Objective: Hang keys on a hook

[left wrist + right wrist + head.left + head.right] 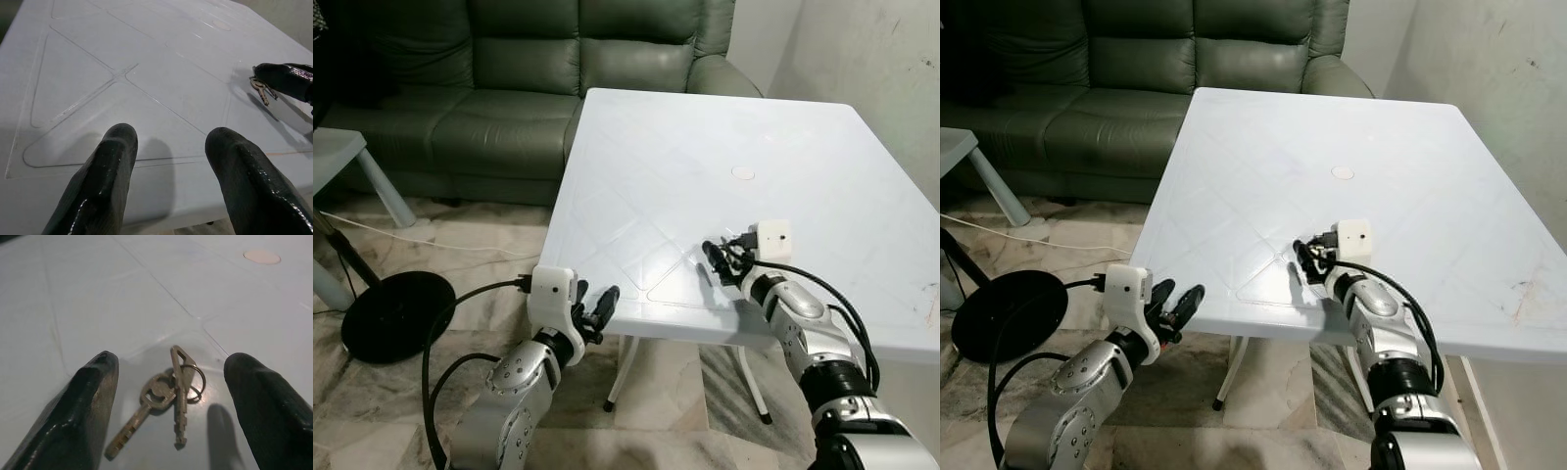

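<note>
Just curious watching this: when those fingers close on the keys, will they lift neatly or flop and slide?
The keys will probably flop: two hang loosely on one ring. Lying flat on the smooth table, they may skid before the right gripper gets under them. They look light.

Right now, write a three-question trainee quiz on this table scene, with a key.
1. True or false: the keys lie flat on the white table.
2. Which gripper has the keys between its open fingers: A) left gripper, B) right gripper?
3. Fill in: beyond the table stands a green ____.

Key: 1 true. 2 B; the left gripper sits at the table's near edge, away from the keys. 3 sofa.
</note>
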Tool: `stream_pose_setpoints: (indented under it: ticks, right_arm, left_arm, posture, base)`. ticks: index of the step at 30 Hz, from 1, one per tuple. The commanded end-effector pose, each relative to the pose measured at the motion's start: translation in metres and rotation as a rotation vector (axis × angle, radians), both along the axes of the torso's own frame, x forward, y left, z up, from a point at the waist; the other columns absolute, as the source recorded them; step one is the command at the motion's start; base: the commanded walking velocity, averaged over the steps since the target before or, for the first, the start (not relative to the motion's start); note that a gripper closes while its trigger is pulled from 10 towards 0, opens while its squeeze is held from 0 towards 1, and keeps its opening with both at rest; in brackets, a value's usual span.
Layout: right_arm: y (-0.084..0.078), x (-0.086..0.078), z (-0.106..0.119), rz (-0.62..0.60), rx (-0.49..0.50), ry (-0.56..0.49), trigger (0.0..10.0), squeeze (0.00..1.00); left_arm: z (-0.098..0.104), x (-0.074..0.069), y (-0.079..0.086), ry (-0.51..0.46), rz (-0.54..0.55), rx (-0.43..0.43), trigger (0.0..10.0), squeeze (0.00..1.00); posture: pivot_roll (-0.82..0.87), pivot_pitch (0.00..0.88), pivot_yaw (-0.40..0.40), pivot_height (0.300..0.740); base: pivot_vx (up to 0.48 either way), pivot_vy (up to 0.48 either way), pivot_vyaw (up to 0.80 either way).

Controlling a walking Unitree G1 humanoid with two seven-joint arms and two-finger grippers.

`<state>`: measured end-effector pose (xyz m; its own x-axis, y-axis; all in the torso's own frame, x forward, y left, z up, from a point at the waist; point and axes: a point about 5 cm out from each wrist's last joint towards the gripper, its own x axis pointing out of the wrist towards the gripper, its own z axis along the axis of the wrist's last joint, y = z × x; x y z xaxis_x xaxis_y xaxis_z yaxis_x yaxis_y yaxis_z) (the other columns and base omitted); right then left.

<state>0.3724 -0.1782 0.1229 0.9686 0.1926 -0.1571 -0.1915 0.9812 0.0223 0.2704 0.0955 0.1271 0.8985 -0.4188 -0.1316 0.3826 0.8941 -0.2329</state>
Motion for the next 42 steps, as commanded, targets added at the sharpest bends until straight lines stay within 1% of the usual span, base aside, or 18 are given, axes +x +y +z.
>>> stream_pose_setpoints:
  ticks: [1,4,5,7,9,11,14,16,17,22,23,25,26,27,37,40,41,42]
  right_arm:
    - [0.004,0.002,0.000,-0.007,-0.006,0.024,10.0,0.00]
    - [0.005,0.004,-0.001,-0.034,-0.037,0.039,10.0,0.00]
    - [0.007,0.004,-0.002,-0.028,-0.014,0.048,10.0,0.00]
    - [0.008,0.004,-0.002,-0.030,-0.029,0.049,10.0,0.00]
    - [0.010,0.005,-0.004,-0.028,-0.066,0.065,10.0,0.00]
    - [0.013,0.005,-0.004,-0.016,-0.064,0.076,10.0,0.00]
    - [0.015,0.006,-0.003,-0.034,-0.086,0.066,10.0,0.00]
    - [0.017,0.008,-0.002,-0.036,-0.072,0.067,10.0,0.00]
    - [0.019,0.008,0.000,-0.032,-0.038,0.065,10.0,0.00]
    - [0.021,0.011,0.005,-0.056,-0.035,0.046,10.0,0.00]
    - [0.021,0.012,0.005,-0.062,-0.029,0.045,10.0,0.69]
    - [0.021,0.012,0.005,-0.061,-0.028,0.047,10.0,0.69]
    - [0.022,0.012,0.005,-0.049,-0.037,0.057,10.0,0.85]
    - [0.024,0.012,0.004,-0.037,-0.057,0.067,10.0,0.00]
    - [0.026,0.012,0.001,-0.020,-0.072,0.104,10.0,0.00]
    - [0.026,0.012,0.000,-0.022,-0.070,0.111,10.0,0.00]
    - [0.026,0.011,-0.001,-0.015,-0.042,0.117,10.0,0.00]
    - [0.025,0.011,-0.001,-0.021,-0.055,0.118,10.0,0.00]
  left_arm:
    - [0.001,0.000,-0.001,0.000,0.002,0.005,10.0,0.00]
    - [0.001,0.000,-0.001,-0.001,0.004,0.004,10.0,0.00]
    - [0.001,0.000,-0.001,-0.001,0.004,0.004,10.0,0.00]
    - [0.001,0.000,-0.001,-0.001,0.003,0.004,10.0,0.00]
    - [0.001,-0.001,-0.002,-0.001,0.003,0.003,10.0,0.00]
    - [0.001,-0.001,-0.002,-0.001,0.003,0.003,10.0,0.00]
    - [0.001,-0.001,-0.002,0.000,0.004,-0.003,10.0,0.00]
    - [0.001,-0.001,-0.002,0.000,0.004,-0.003,10.0,0.00]
    - [0.001,-0.001,-0.002,-0.001,0.004,-0.004,10.0,0.00]
    - [0.001,-0.001,-0.002,0.001,0.007,-0.004,10.0,0.00]
    - [0.001,-0.001,-0.002,0.002,0.009,-0.005,10.0,0.00]
    - [0.001,-0.001,-0.002,0.002,0.010,-0.005,10.0,0.00]
    - [0.001,-0.001,-0.002,0.002,0.012,-0.005,10.0,0.00]
    - [0.001,-0.001,-0.002,0.003,0.013,-0.006,10.0,0.00]
    - [0.001,-0.002,-0.002,0.006,0.015,-0.008,10.0,0.00]
    - [0.001,-0.002,-0.002,0.009,0.017,-0.006,10.0,0.00]
    - [0.000,-0.002,-0.002,0.010,0.018,-0.007,10.0,0.00]
    - [0.000,-0.002,-0.002,0.010,0.019,-0.007,10.0,0.00]
  posture:
    - [0.05,0.120,-0.057,0.740]
    - [0.05,0.117,-0.059,0.740]
    - [0.05,0.117,-0.059,0.740]
    - [0.05,0.116,-0.060,0.740]
    - [0.05,0.114,-0.061,0.740]
    - [0.05,0.113,-0.062,0.740]
    - [0.05,0.112,-0.062,0.740]
    - [0.05,0.112,-0.062,0.740]
    - [0.05,0.112,-0.062,0.740]
    - [0.05,0.115,-0.065,0.740]
    - [0.05,0.117,-0.066,0.740]
    - [0.05,0.117,-0.066,0.740]
    - [0.06,0.118,-0.067,0.740]
    - [0.06,0.118,-0.067,0.740]
    - [0.05,0.125,-0.068,0.740]
    - [0.05,0.130,-0.070,0.740]
    - [0.05,0.130,-0.070,0.740]
    - [0.05,0.130,-0.070,0.740]
  base:
    - [0.000,0.000,0.00]
    - [0.000,0.000,0.00]
    - [0.000,0.000,0.00]
    - [0.000,0.000,0.00]
    - [0.000,0.000,0.00]
    - [0.000,0.000,0.00]
    - [0.000,0.000,0.00]
    - [0.000,0.000,0.00]
    - [0.000,0.000,0.00]
    - [0.000,0.000,0.00]
    - [0.000,0.000,0.00]
    - [0.000,0.000,0.00]
    - [0.000,0.000,0.00]
    - [0.000,0.000,0.00]
    - [0.000,0.000,0.00]
    - [0.000,0.000,0.00]
    - [0.000,0.000,0.00]
    - [0.000,0.000,0.00]
